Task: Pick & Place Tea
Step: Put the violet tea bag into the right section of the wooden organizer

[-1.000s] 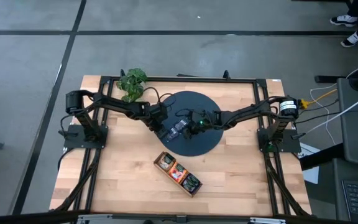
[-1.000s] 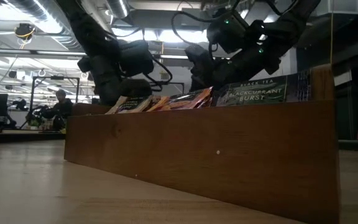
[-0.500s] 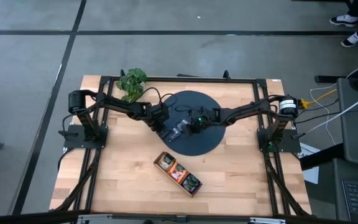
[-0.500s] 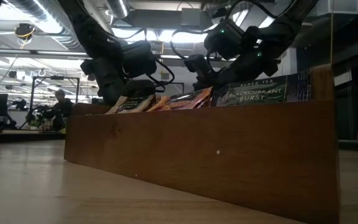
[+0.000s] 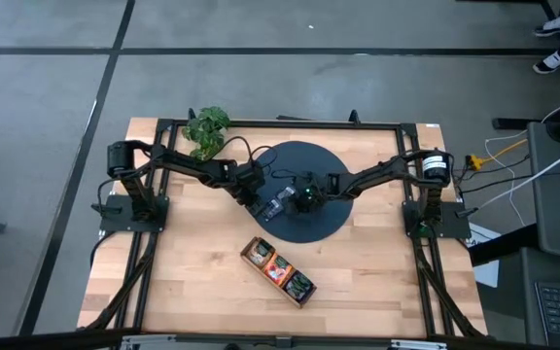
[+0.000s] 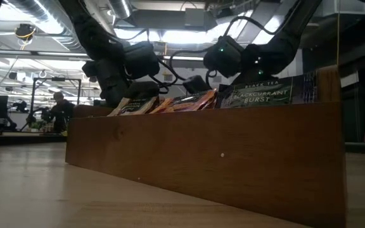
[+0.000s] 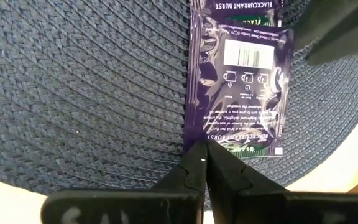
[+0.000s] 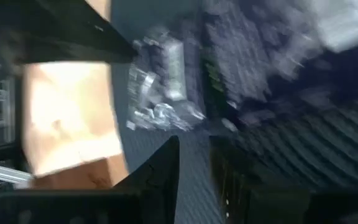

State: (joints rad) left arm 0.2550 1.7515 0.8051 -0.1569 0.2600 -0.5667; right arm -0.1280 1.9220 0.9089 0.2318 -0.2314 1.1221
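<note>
Purple tea sachets (image 5: 278, 205) lie on the dark round mat (image 5: 324, 219). In the left wrist view one sachet (image 7: 238, 87) lies flat, printed back up, with a second one (image 7: 244, 5) just beyond it. My left gripper (image 7: 203, 151) is shut at the nearer sachet's edge and comes from the table's left (image 5: 261, 206). My right gripper (image 8: 194, 165) is open and hovers low over the mat beside the sachets (image 5: 287, 201), touching nothing that I can see. In the low view the tray hides both sets of fingertips. My left gripper has its shut fingertips on the nearer sachet's edge, close to a corner (image 7: 199, 138). The fingers slant down from the table's left. The sachet lies flat on the mat. Whether they pinch the edge or only press on it, I cannot tell.
A long wooden tray (image 5: 261, 255) lies slantwise on the near part of the table, with more sachets (image 6: 258, 92) standing in its compartments. A leafy plant (image 5: 207, 128) stands at the far left. Bare wood lies on both sides of the tray.
My right gripper has come down toward the mat and moved a little toward the table's left, closer to the sachets, and its wrist has rolled. The sachets on the mat have not moved.
</note>
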